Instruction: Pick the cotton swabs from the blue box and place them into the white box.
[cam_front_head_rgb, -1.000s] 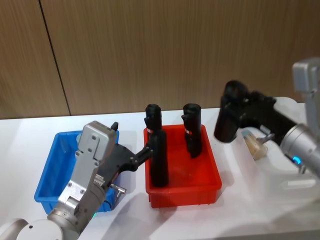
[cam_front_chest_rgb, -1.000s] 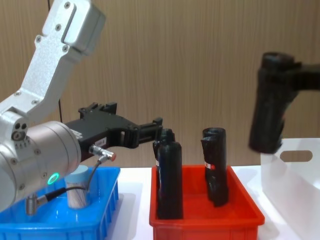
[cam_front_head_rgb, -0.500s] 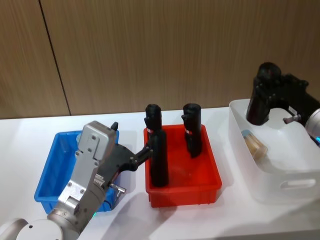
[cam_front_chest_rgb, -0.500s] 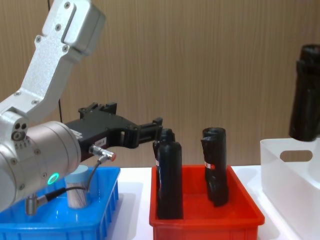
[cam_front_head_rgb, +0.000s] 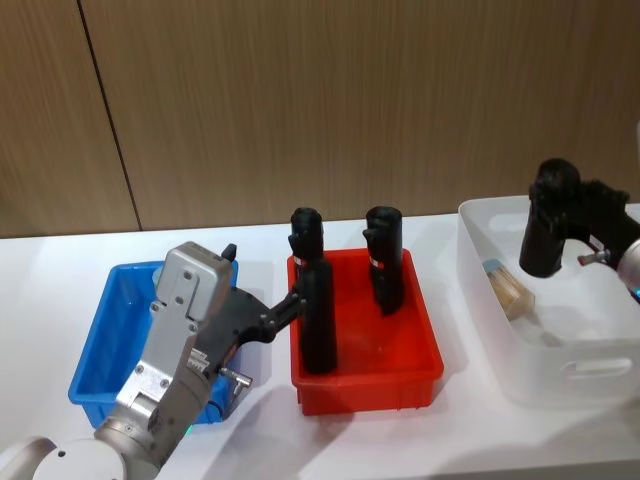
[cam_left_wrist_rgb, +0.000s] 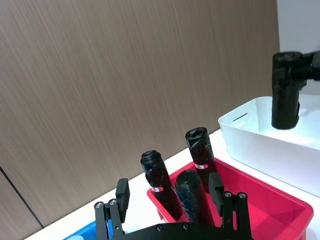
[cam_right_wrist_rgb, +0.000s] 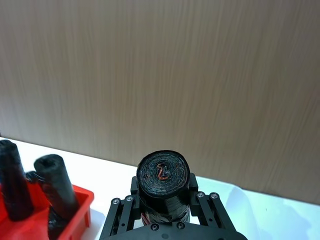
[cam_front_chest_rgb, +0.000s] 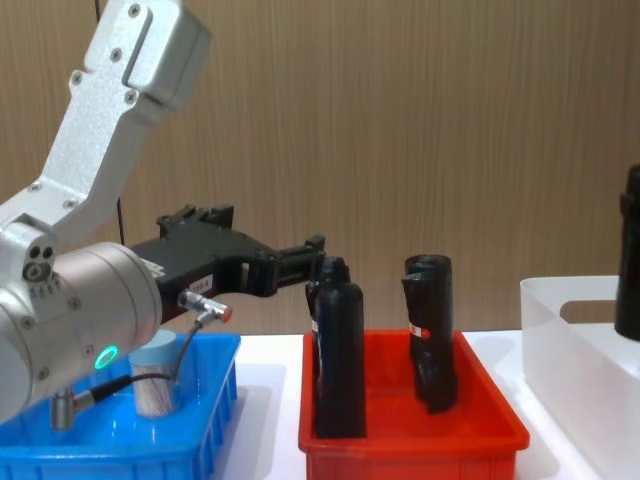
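One tub of cotton swabs (cam_front_chest_rgb: 155, 381) stands in the blue box (cam_front_chest_rgb: 205, 425) at the left, behind my left arm. Another tub of cotton swabs (cam_front_head_rgb: 507, 287) lies on its side in the white box (cam_front_head_rgb: 560, 372) at the right. My left gripper (cam_front_head_rgb: 290, 304) hovers open between the blue box (cam_front_head_rgb: 100, 335) and the red bin, with nothing between its fingers (cam_left_wrist_rgb: 122, 193). My right gripper (cam_front_head_rgb: 562, 213) is shut on a black roll (cam_front_head_rgb: 546, 238), held upright over the white box (cam_left_wrist_rgb: 260, 142). The right wrist view shows that black roll (cam_right_wrist_rgb: 162, 176) end-on in the jaws.
A red bin (cam_front_head_rgb: 365, 375) sits in the middle of the white table between the two boxes, holding three upright black rolls (cam_front_head_rgb: 318, 320). A wooden wall panel closes off the back. Bare table lies in front of the bins.
My right gripper has carried the black roll to the right, from beside the red bin to over the white box, rising and then dropping lower. The left arm has not moved.
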